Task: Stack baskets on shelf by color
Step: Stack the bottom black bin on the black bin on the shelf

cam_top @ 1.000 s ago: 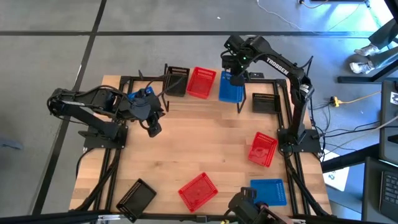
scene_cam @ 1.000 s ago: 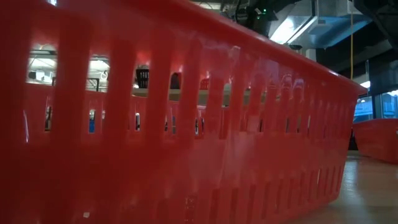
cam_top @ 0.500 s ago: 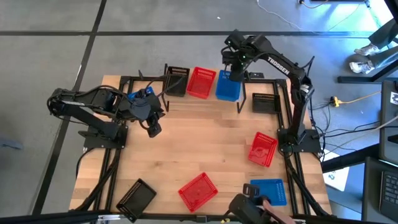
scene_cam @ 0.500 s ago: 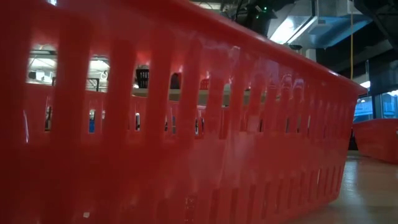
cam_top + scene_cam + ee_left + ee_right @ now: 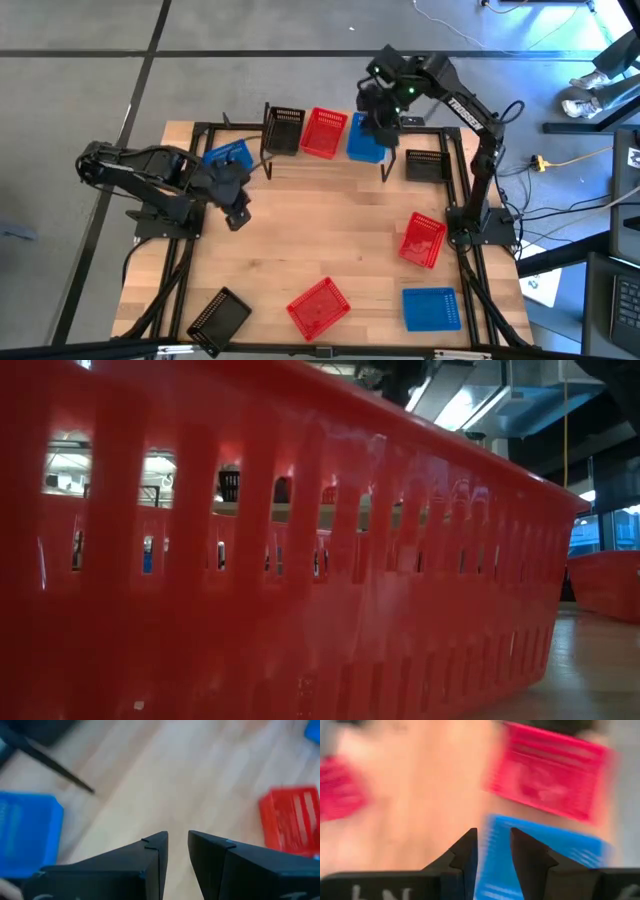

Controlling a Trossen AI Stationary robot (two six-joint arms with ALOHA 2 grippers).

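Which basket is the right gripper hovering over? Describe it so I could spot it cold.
Find the shelf along the table's far edge, where three baskets sit in a row. The right gripper, jaws open, hangs over the blue basket at the row's right end. Its neighbours are the red basket in the middle and the black basket.

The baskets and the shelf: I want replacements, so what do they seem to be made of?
The baskets, such as the red basket filling the low view, look like moulded plastic: glossy, with even slotted walls that catch highlights. The shelf appears to have a light wooden plank top with a matte finish, on thin black legs, probably metal, though the high view leaves that open.
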